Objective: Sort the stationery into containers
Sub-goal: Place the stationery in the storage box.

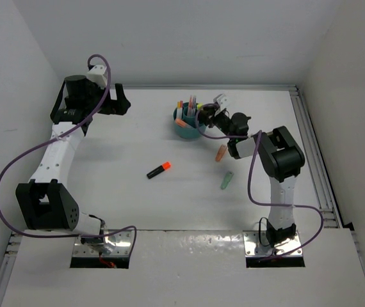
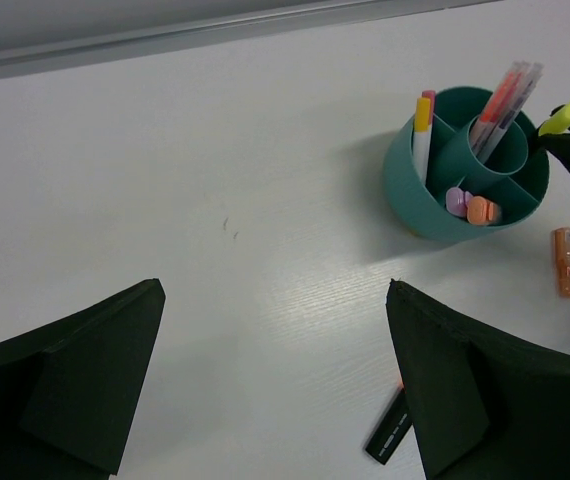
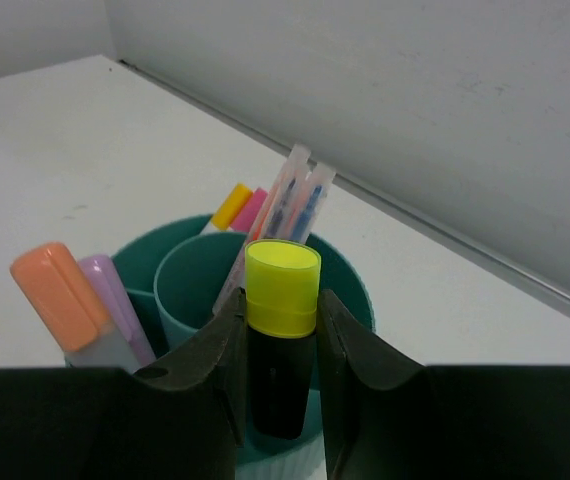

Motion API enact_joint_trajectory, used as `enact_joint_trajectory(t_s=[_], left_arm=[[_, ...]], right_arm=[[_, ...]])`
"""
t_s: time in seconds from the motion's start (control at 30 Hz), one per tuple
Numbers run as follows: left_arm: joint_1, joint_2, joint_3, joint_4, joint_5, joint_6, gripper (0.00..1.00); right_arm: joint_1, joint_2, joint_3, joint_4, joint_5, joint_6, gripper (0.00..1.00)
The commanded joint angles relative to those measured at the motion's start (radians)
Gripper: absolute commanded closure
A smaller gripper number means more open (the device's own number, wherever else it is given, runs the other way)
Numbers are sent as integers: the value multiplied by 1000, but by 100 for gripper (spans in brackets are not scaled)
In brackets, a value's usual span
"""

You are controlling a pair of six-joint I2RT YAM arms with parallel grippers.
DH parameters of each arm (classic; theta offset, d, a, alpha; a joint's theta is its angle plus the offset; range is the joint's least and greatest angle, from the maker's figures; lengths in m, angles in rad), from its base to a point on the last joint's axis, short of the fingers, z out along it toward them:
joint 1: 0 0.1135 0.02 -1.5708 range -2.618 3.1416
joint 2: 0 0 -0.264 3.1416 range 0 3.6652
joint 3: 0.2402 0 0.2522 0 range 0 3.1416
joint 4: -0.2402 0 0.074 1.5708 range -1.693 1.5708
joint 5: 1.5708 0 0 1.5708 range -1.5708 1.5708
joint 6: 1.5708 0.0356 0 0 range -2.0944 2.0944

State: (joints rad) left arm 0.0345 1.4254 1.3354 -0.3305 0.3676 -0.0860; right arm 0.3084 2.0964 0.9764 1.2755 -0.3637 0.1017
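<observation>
The teal cup point(image 1: 187, 130) stands at the table's back middle and holds several pens and markers. My right gripper point(image 3: 280, 312) is shut on a black highlighter with a yellow cap point(image 3: 281, 340), held upright over the right side of the cup point(image 3: 353, 292). In the left wrist view its yellow cap point(image 2: 564, 116) shows at the rim of the cup point(image 2: 415, 195). On the table lie a black-orange marker point(image 1: 159, 169), an orange marker point(image 1: 221, 153) and a green marker point(image 1: 227, 180). My left gripper point(image 2: 274, 290) hangs open over bare table, left of the cup.
Thin pens point(image 3: 293, 195) stand in the cup's centre tube point(image 3: 187, 272). An orange-capped marker point(image 3: 57, 296) and a lilac one point(image 3: 107, 292) fill a ring compartment. White walls close in the back and both sides.
</observation>
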Motion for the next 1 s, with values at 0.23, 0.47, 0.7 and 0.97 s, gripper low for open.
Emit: enact_joint_trajectory(t_s=[0.23, 0.47, 0.7, 0.97], left_arm=[[19, -6, 50, 5, 2, 29, 0], [33, -40, 13, 56, 34, 3, 0], [50, -88, -7, 22, 91, 43, 0], [81, -128, -16, -91, 177, 135, 0]], right_arm=[[18, -50, -62, 367, -80, -37, 32], [35, -217, -84, 316, -152, 62, 40], [52, -397, -72, -115, -343, 158, 57], [247, -221, 552, -1817, -493, -557, 59]])
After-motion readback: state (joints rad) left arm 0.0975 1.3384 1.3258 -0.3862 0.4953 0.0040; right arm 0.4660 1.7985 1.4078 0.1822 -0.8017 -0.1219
